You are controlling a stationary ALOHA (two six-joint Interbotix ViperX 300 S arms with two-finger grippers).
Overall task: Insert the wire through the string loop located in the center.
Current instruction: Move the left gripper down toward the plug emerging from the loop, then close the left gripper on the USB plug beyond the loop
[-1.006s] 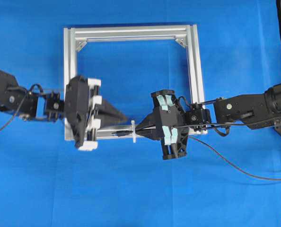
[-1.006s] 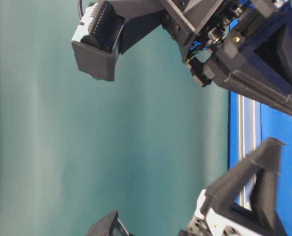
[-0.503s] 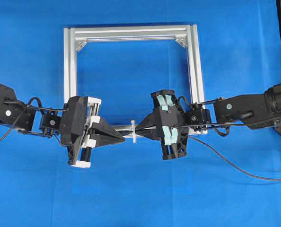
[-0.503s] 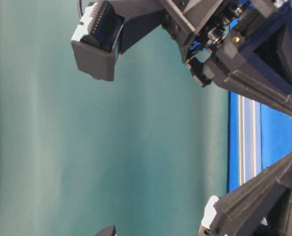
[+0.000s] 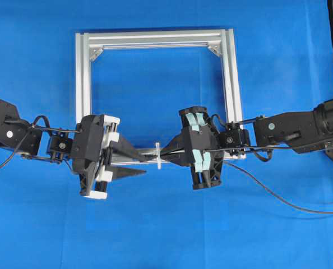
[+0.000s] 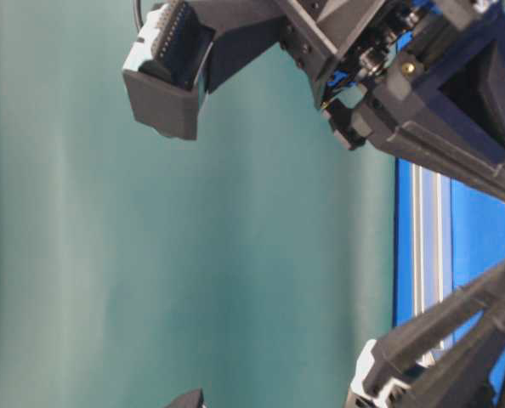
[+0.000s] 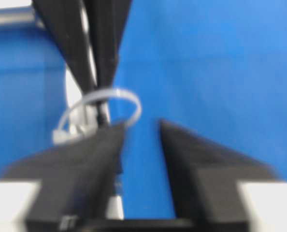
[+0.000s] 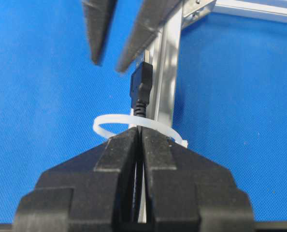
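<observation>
Frame: the silver frame (image 5: pixel 155 39) lies on the blue cloth (image 5: pixel 155 224), upper centre of the overhead view; its lower bar runs between the two arms.
Right gripper: the right gripper (image 8: pixel 141 137) fills the bottom of its wrist view, jaws pressed together on the wire (image 8: pixel 141 89).
Left gripper: the left gripper (image 5: pixel 137 162), centre left overhead, has its jaws apart and holds nothing; one finger lies along the bar, the other below it.
Wire: the plug has passed through the loop and sticks out beyond it, pointing at the left fingers (image 8: pixel 99 29).
Loop: the white string loop (image 8: pixel 136 124) stands on the lower bar, mid-frame overhead.
Done: the plug appears threaded.
Left: probably the left gripper taking the plug and drawing more wire through.
</observation>
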